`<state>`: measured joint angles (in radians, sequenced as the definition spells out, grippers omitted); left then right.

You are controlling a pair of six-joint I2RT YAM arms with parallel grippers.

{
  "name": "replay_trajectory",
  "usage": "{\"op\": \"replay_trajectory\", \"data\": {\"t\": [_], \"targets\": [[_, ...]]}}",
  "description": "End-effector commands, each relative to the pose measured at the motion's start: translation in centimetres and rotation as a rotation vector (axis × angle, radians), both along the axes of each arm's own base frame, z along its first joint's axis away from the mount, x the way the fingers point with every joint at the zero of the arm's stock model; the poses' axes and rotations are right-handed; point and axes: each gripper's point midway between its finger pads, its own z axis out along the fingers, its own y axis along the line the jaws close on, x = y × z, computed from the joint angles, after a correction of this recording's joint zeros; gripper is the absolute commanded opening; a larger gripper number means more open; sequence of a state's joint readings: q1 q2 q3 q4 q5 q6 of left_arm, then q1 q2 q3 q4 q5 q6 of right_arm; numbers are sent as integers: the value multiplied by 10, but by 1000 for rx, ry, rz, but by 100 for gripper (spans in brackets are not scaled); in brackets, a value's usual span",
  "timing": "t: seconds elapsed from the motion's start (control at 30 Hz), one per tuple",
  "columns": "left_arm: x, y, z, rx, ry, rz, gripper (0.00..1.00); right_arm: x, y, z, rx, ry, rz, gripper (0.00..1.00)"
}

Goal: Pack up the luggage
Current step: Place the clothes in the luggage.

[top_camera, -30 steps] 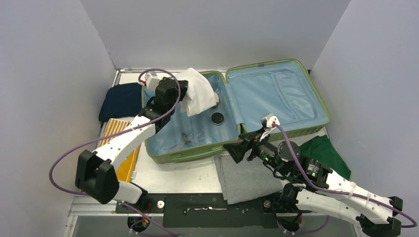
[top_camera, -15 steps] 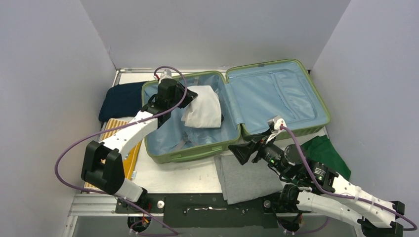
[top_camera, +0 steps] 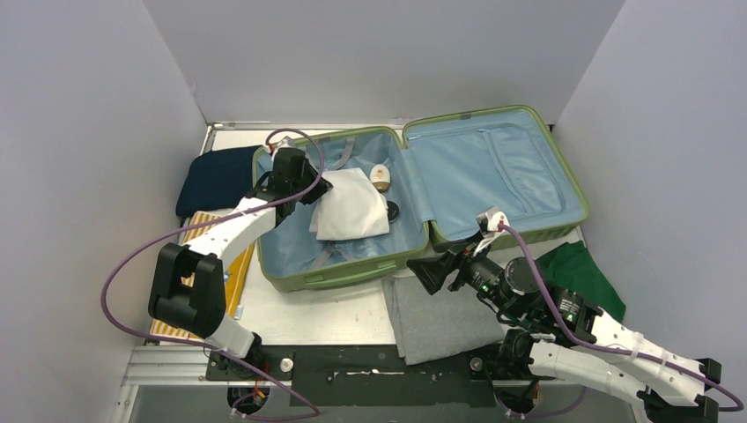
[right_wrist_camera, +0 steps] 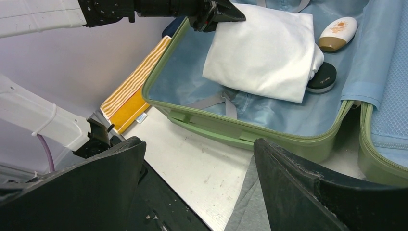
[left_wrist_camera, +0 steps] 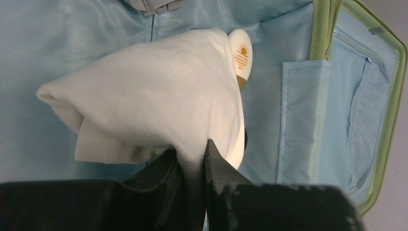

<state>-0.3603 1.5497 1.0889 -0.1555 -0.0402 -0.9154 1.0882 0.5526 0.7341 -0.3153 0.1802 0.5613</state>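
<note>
Luggage [top_camera: 343,276] lies open flat on the table, both halves lining-up, with the hinge running down its middle. The left gripper [left_wrist_camera: 192,149] is pinched tight on the edge of a folded white cloth [top_camera: 351,204], which lies in the suitcase's left half. A sunscreen bottle [top_camera: 380,175] is just past the cloth toward the hinge, and a black round tin [right_wrist_camera: 322,77] pokes out from under its hinge-side edge. The right gripper [top_camera: 432,269] has its jaws wide apart and holds nothing, hovering at the suitcase's near wall by the hinge. A grey cloth [top_camera: 440,313] lies just in front of the suitcase, a green cloth [top_camera: 581,269] off its right near corner, a navy cloth [top_camera: 216,176] and a yellow striped towel [right_wrist_camera: 132,89] beside its left wall. Judgement: the shell is stiff, bulky and likely too heavy to lift, and its ribbed plastic gives poor bite. The best hold is the thin green rim of the right half, to swing it over. The lining looks slick and loose, so packed items may slide. The clothes are light and floppy, so pinch a folded edge.
</note>
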Motion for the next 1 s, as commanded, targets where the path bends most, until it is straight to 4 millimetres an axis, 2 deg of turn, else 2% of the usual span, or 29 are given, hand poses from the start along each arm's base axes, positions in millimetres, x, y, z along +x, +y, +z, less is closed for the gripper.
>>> {"op": "replay_trajectory", "data": {"t": [0.0, 0.3, 0.33, 0.4, 0.47, 0.57, 0.67, 0.77, 0.83, 0.97], "targets": [[10, 10, 11, 49, -52, -3, 0, 3, 0, -2, 5, 0, -21, 85], [8, 24, -15, 181, 36, -33, 0, 5, 6, -8, -16, 8, -13, 85], [7, 24, -18, 194, 56, -39, 7, 5, 7, -8, -18, 8, -12, 85], [7, 25, -19, 203, 70, -44, 37, 5, 7, -8, -18, 9, -12, 85], [5, 28, -12, 208, 60, -34, 59, 5, 7, -8, -18, 9, -12, 85], [1, 40, 7, 246, 34, 4, 77, 5, 7, -8, -19, 9, -12, 85], [-9, 56, 29, 299, 16, 34, 81, 5, 7, -8, -26, 12, -12, 85], [-25, 63, 41, 323, 4, 34, 82, 5, 7, -10, -30, 13, -11, 85], [-39, 62, 40, 327, 17, 5, 82, 6, 8, -11, -34, 16, -11, 85], [-68, 46, 9, 325, 91, -74, 82, 7, 16, -16, -46, 17, 4, 85]]}}
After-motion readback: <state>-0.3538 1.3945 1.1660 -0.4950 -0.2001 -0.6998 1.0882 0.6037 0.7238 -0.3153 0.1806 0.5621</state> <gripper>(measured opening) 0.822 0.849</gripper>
